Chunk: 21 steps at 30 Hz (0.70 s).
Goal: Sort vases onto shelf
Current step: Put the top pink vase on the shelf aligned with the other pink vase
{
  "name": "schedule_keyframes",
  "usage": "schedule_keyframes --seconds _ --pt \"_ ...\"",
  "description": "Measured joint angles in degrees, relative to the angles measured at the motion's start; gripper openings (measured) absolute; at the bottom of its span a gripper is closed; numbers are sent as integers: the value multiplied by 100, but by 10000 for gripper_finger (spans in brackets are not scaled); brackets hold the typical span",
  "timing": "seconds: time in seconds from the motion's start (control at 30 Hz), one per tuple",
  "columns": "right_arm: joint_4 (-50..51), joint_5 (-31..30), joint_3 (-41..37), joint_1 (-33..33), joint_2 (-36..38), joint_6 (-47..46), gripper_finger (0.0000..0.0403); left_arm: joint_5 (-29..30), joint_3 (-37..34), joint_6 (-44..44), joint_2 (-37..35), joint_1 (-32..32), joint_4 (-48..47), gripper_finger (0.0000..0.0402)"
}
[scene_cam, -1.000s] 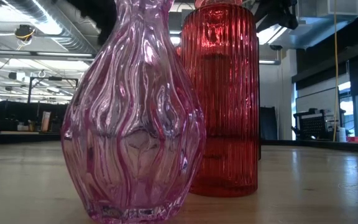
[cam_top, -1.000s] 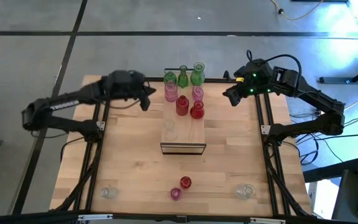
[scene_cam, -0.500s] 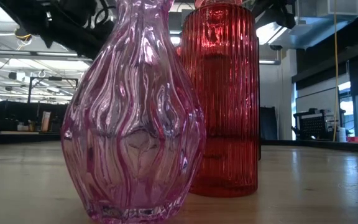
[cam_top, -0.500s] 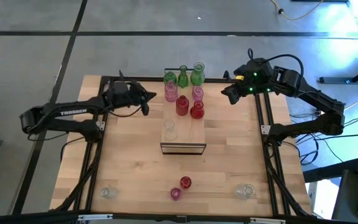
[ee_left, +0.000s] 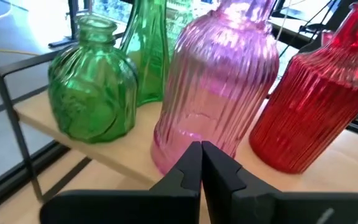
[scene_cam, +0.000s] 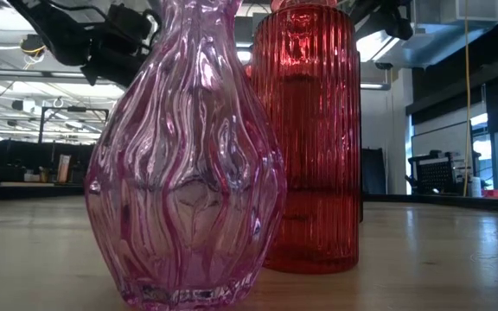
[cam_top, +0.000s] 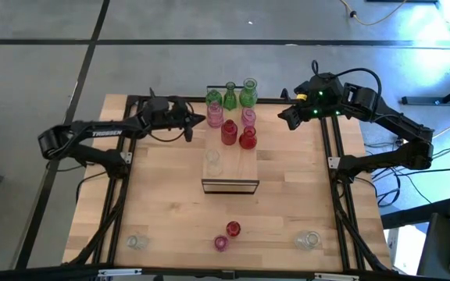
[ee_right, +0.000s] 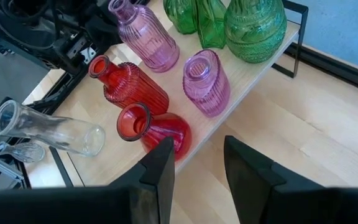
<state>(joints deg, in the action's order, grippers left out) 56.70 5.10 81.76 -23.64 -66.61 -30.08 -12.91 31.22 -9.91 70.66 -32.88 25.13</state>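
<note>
The light-wood shelf (cam_top: 230, 173) lies mid-table. Green vases (cam_top: 230, 97), pink vases (cam_top: 248, 117), red vases (cam_top: 229, 131) and a standing clear vase (cam_top: 212, 161) rest on it. My left gripper (cam_top: 199, 119) is shut at the shelf's left side, with its tips (ee_left: 201, 148) right at the lower body of a ribbed pink vase (ee_left: 225, 81). My right gripper (cam_top: 285, 116) hangs open to the right of the shelf, above the table, with red vases (ee_right: 151, 127) ahead of its fingers (ee_right: 197, 163). My left gripper points its shut fingertips level from the table's left at the ribbed pink vase's lower body (ee_left: 191, 127), near the base. I cannot tell whether they touch the glass. The vase stands upright on the shelf top.
Near the table's front edge stand a pink vase (cam_top: 221, 243) and a red vase (cam_top: 233, 229), which fill the low view (scene_cam: 184, 155). Clear vases stand at the near left (cam_top: 137, 242) and near right (cam_top: 308, 240). Bare wood lies between the shelf and these.
My left gripper has moved toward the table's right, nearing the pink vase at the shelf's left side. No vase has shifted.
</note>
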Motion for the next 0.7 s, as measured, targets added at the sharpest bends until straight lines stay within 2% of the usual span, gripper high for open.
schedule_keyframes --seconds 0.2,0.7 --pt "3 -21 0 4 0 -10 122 -270 251 109 309 0 131 0" --pt "18 -57 0 0 0 -8 122 -501 862 149 849 4 115 0"
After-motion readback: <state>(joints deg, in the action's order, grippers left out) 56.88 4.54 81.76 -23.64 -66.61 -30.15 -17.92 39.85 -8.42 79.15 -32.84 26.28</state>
